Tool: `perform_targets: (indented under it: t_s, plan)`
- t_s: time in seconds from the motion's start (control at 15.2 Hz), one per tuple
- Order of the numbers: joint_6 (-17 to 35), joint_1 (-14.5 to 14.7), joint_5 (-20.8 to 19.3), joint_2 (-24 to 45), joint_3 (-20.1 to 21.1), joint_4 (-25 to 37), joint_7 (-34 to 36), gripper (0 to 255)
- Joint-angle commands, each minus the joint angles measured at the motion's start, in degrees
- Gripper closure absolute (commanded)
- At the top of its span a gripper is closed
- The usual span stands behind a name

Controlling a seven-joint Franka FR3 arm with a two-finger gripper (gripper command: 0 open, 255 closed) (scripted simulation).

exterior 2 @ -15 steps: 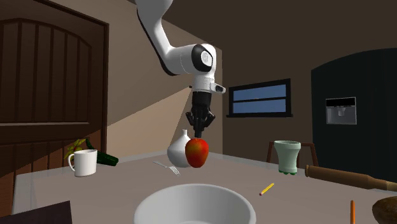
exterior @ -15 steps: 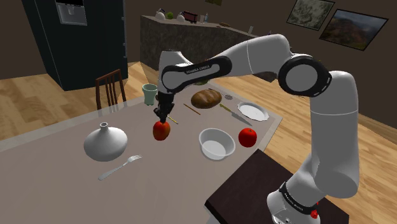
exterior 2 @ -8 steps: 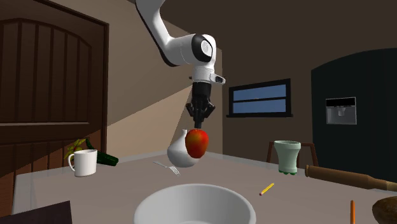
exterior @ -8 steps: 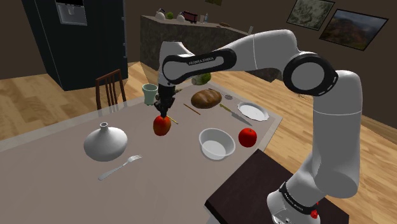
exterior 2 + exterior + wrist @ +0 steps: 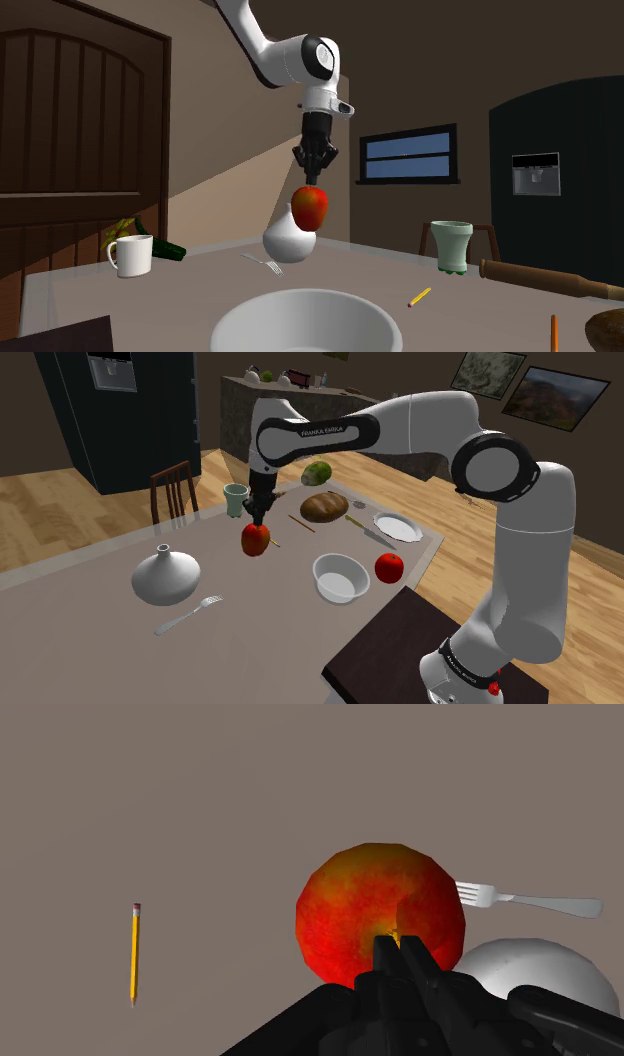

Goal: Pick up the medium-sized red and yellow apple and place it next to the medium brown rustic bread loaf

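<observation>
Gripper (image 5: 313,180) pinched shut on top of red-yellow apple (image 5: 310,207). Apple hung clear above grey table (image 5: 90,602). Beneath it: yellow pencil (image 5: 134,952) to one side, fork (image 5: 525,899) and white vase (image 5: 530,969) to other. Brown bread loaf (image 5: 324,506) lay well apart, toward shoulder view's right.

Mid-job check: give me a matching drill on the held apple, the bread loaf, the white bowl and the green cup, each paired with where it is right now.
Things:
1. red and yellow apple
2. bread loaf
3. white bowl
4. green cup

Places:
A. on the table, beside the plain red apple
B. on the table, near the chair
C. clasped by the gripper, above the table
D. on the table, near the white plate

Pairs: 1-C, 2-D, 3-A, 4-B
</observation>
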Motion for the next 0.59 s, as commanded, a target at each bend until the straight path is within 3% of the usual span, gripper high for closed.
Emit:
perform_targets:
  t_s: [0.0,0.53]
  plan:
    - [-1.3,-0.1,0.1,-0.8,0.0,0.5,-0.1,255]
    - [-5.8,-0.9,0.4,-1.9,-0.1,3.9,-1.1,255]
